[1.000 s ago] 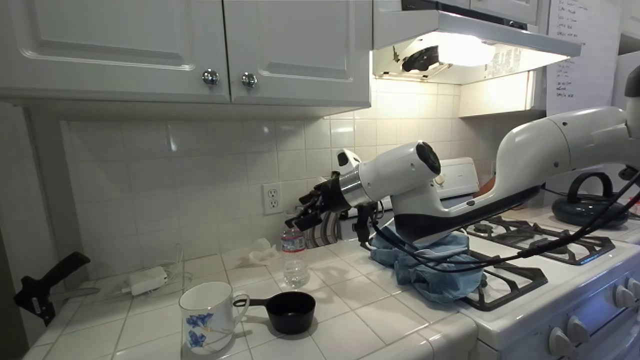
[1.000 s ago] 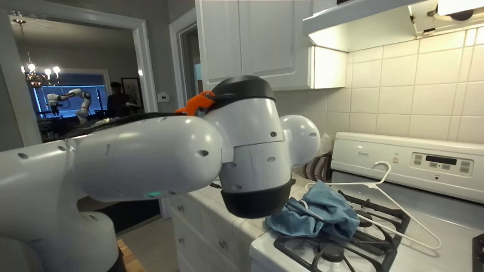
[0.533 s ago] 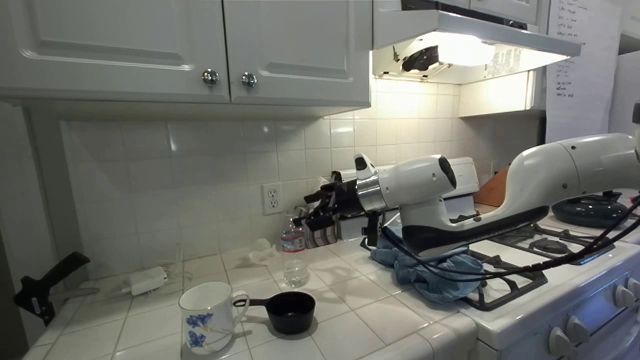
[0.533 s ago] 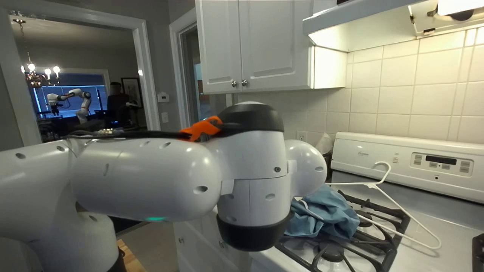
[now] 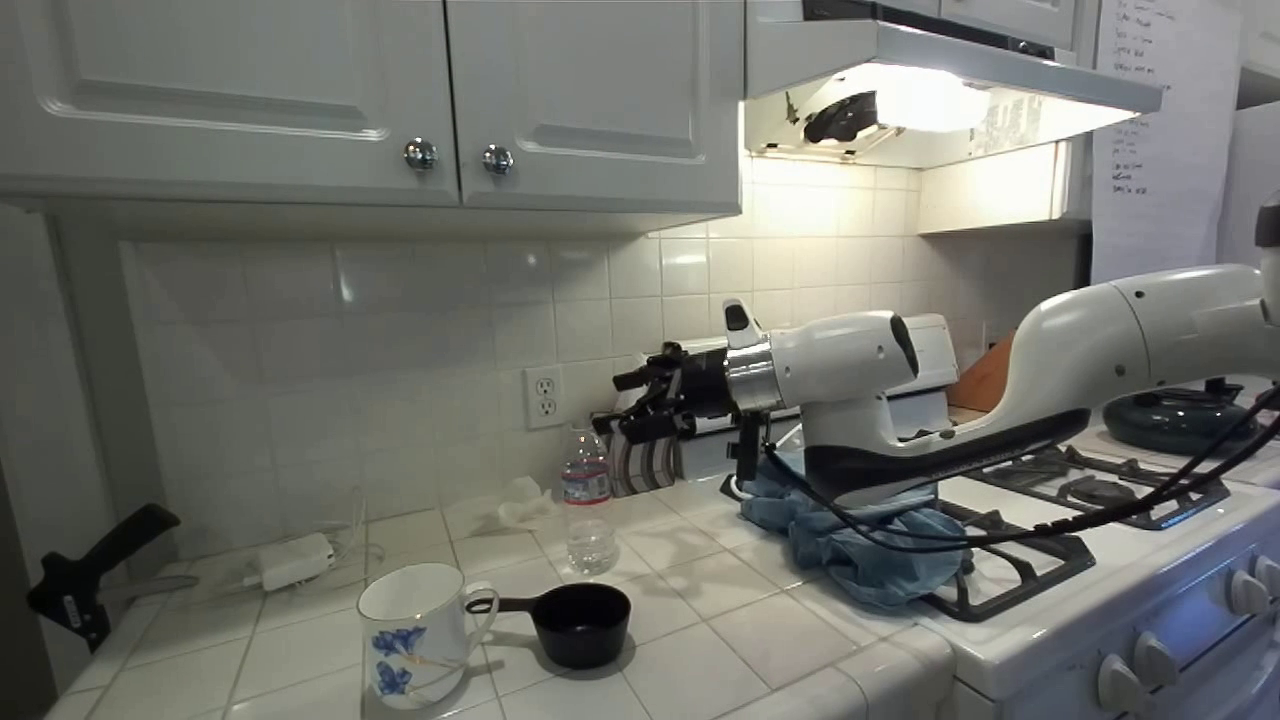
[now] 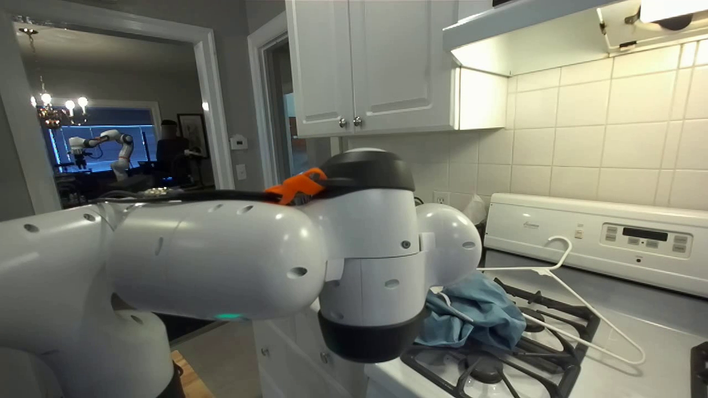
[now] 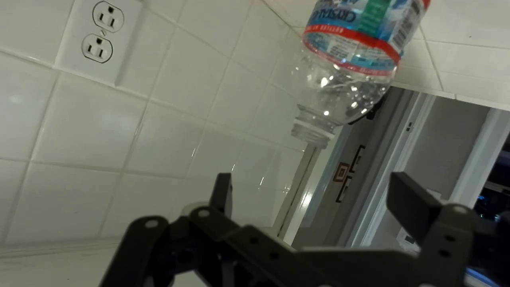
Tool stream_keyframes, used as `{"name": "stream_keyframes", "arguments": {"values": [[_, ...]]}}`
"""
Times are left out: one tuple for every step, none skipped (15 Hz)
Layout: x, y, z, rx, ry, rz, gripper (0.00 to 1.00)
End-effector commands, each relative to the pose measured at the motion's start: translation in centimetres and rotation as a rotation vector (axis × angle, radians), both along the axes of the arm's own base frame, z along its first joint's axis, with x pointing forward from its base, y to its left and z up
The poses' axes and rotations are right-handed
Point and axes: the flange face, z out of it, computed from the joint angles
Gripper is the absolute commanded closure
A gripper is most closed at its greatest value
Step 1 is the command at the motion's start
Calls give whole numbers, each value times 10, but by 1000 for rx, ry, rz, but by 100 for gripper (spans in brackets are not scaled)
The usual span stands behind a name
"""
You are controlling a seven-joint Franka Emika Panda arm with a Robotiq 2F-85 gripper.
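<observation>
My gripper [image 5: 618, 403] is open, with nothing between its fingers, and points roughly level toward the left in an exterior view. The wide gap between its fingertips also shows in the wrist view [image 7: 310, 181]. The nearest thing is a clear plastic bottle [image 5: 590, 500] with a red and blue label, upright on the tiled counter, just beyond and below the fingertips. The bottle appears upside down at the top of the wrist view [image 7: 354, 44], its neck apart from the fingers. A white mug [image 5: 410, 640] with blue flowers and a black measuring cup [image 5: 583, 625] stand nearer the counter's front.
A blue cloth [image 5: 870, 560] lies beneath the forearm at the stove's edge. A white hanger [image 6: 597, 309] lies over the stove grates. A dark kettle [image 5: 1180, 420] stands farther back. A white charger [image 5: 293, 560] and black clamp [image 5: 95, 575] are left. Upper cabinets [image 5: 600, 110] overhang the counter.
The arm's elbow has sunk lower, and the gripper has drawn back rightward from the bottle's top and levelled out. The fingers stay apart. The bottle, mug and cup have not moved.
</observation>
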Motion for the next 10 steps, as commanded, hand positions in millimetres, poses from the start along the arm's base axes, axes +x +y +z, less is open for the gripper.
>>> {"name": "stream_keyframes", "arguments": {"values": [[6,6,-11,9,61,16,0],[8,9,-13,13,77,20,0],[9,11,-18,12,98,21,0],[9,14,-23,12,114,21,0],[9,16,-26,11,124,26,0],[9,20,-28,10,130,31,0],[9,22,-29,10,135,35,0],[9,23,-30,9,138,37,0],[10,25,-28,9,138,39,0],[10,25,-28,8,135,40,0]]}}
